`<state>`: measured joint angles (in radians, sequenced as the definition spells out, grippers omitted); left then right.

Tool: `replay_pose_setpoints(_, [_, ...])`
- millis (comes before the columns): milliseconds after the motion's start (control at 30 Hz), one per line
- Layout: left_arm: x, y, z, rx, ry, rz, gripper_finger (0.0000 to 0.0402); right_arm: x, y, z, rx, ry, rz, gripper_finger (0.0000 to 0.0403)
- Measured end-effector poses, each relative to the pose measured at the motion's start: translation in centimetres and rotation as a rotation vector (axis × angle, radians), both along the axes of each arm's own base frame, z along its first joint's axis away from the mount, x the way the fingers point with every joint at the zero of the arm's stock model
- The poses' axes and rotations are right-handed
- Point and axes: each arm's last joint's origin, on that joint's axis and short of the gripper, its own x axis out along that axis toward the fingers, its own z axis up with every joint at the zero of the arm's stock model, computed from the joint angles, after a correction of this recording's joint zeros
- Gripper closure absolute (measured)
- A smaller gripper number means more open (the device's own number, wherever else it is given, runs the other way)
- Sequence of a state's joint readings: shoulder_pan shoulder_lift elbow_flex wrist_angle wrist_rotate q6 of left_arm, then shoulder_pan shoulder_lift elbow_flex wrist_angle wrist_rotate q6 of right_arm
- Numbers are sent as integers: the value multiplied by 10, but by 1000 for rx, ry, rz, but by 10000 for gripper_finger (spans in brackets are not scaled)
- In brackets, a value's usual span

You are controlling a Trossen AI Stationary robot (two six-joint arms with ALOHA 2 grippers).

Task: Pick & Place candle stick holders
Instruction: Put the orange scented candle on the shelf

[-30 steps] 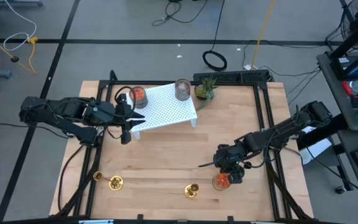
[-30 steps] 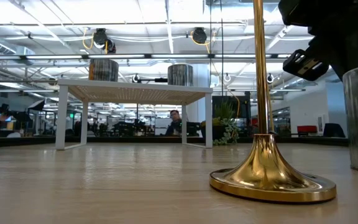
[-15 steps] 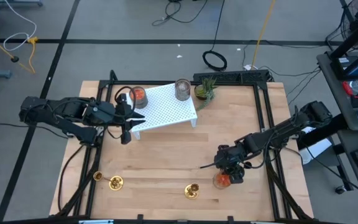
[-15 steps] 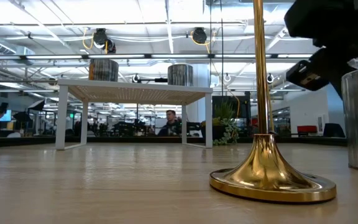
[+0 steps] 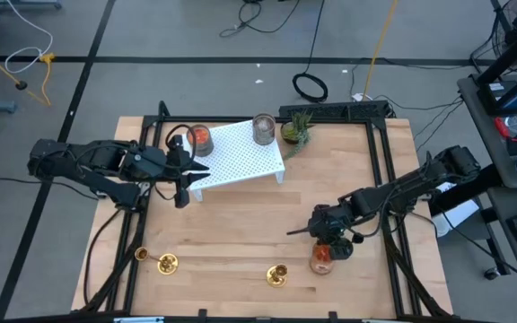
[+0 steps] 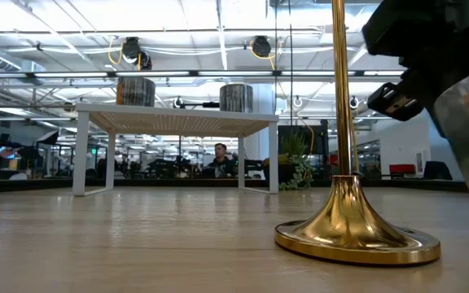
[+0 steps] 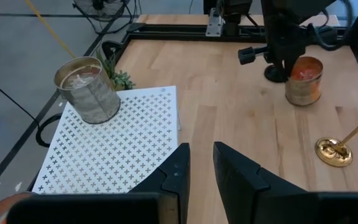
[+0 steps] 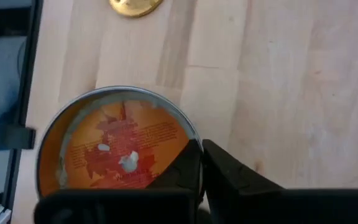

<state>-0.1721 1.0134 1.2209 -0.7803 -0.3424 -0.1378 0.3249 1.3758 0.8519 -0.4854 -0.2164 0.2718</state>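
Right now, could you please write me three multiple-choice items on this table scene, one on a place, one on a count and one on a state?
1. Where is the greyish clear glass cup?
A. on the white rack
B. on the bare table
C. in the left gripper

2. How many brass stemmed holders stand at the table's near edge?
A. one
B. two
C. four

3. How are the right gripper's fingers?
A. wide apart
B. shut, at the orange glass cup's rim
C. out of sight

Answers: 1 A, it stands on the rack's far corner. 2 B, one left, one right. 3 B, the right wrist view shows them together.
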Motion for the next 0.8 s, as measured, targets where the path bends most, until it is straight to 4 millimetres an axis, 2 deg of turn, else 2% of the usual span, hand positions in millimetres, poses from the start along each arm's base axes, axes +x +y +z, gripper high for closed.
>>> replay_pose_setpoints(167, [1, 0, 1, -1, -10, -1, 325, 11, -10, 13, -6, -32, -77, 399])
replay_pose_setpoints(467, [8, -2, 3, 62, -35, -44, 325, 36, -38, 66, -231, -196, -313, 401])
replay_pose_setpoints(633, [29, -12, -8, 156, 17, -126, 325, 47, -52, 94, -236, -292, -440, 402])
replay_pose_setpoints(800, [54, -23, -20, 231, 40, -199, 325, 59, -60, 122, -249, -401, -466, 402])
